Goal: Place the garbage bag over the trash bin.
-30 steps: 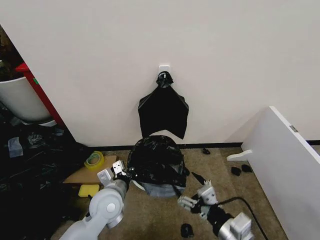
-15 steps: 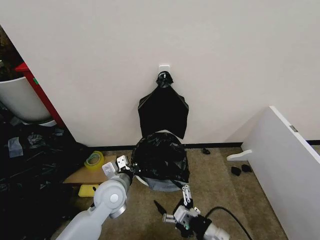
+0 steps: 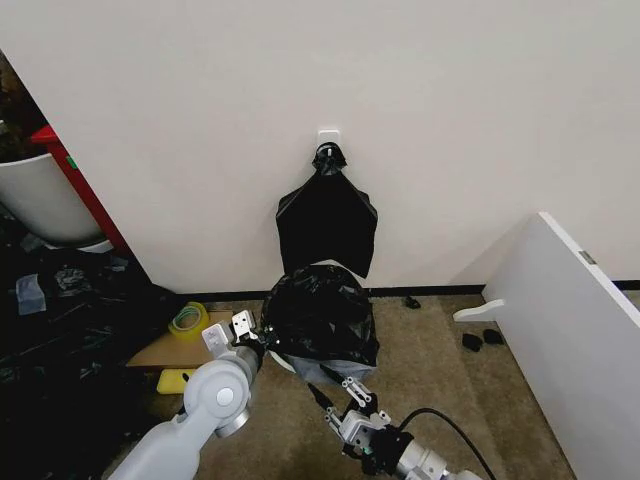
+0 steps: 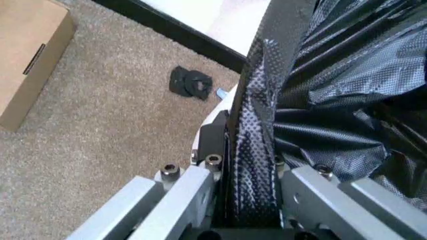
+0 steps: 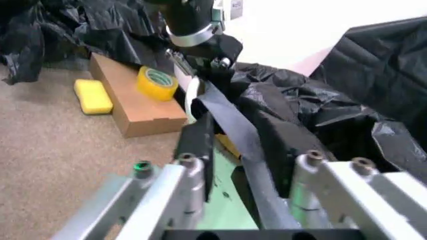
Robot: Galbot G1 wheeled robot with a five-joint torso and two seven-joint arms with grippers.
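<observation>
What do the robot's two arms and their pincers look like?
Both arms are smooth light-grey tubes with rounded joints. The left pincer is pale silver metal on a black wrist collar. The right pincer is silver too, with visible bolts; a black cable loops along its arm.

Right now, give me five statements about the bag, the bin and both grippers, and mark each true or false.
1. The garbage bag covers the trash bin's top. True.
2. The left gripper is shut on the garbage bag. True.
3. The right gripper holds the yellow tape roll. False: it grips a strip of the bag; the roll sits on the cardboard box.
4. The bin lies tipped over. False: it stands upright.
5. A yellow sponge lies beside the box. True.
</observation>
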